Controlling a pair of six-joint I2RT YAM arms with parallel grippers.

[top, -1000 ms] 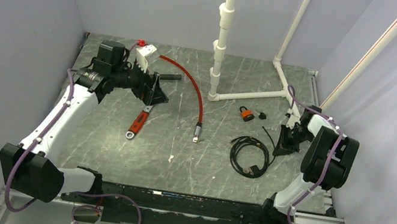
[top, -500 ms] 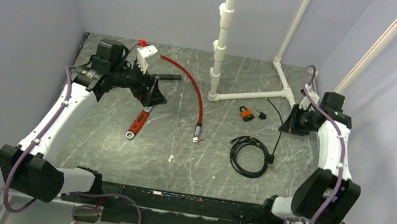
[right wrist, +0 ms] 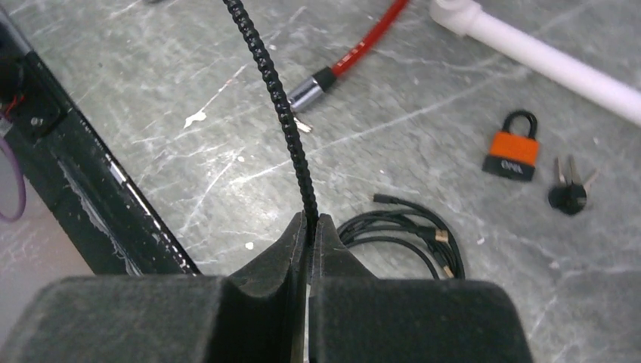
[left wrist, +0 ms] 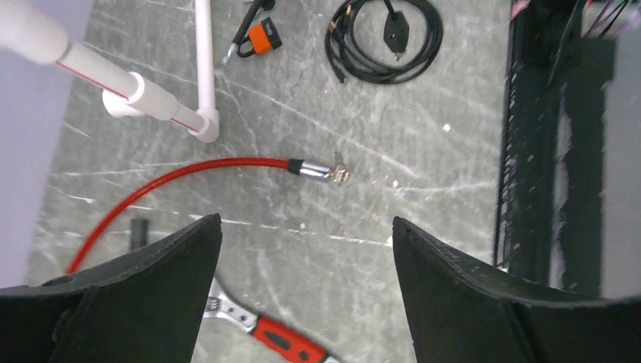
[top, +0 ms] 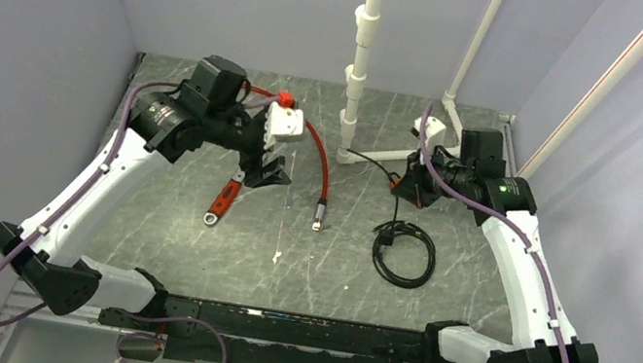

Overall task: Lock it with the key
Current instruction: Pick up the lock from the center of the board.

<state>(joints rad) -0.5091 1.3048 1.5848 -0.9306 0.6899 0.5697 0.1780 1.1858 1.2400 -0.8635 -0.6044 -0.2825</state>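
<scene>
The key, with a black head, lies flat on the table next to the small orange padlock. The padlock also shows in the left wrist view. My right gripper is shut on a thin black braided cord that runs up out of the frame; it hovers over the table left of the padlock. My left gripper is open and empty, above the table near the wrench. The key is apart from both grippers.
A coiled black cable lies under the right gripper. A red-handled wrench and a red cable with a metal end lie mid-table. A white pipe frame stands at the back.
My right arm swung from the right edge towards the middle, carrying the black cord with it. My left gripper rose and moved a little right, still near the wrench.
</scene>
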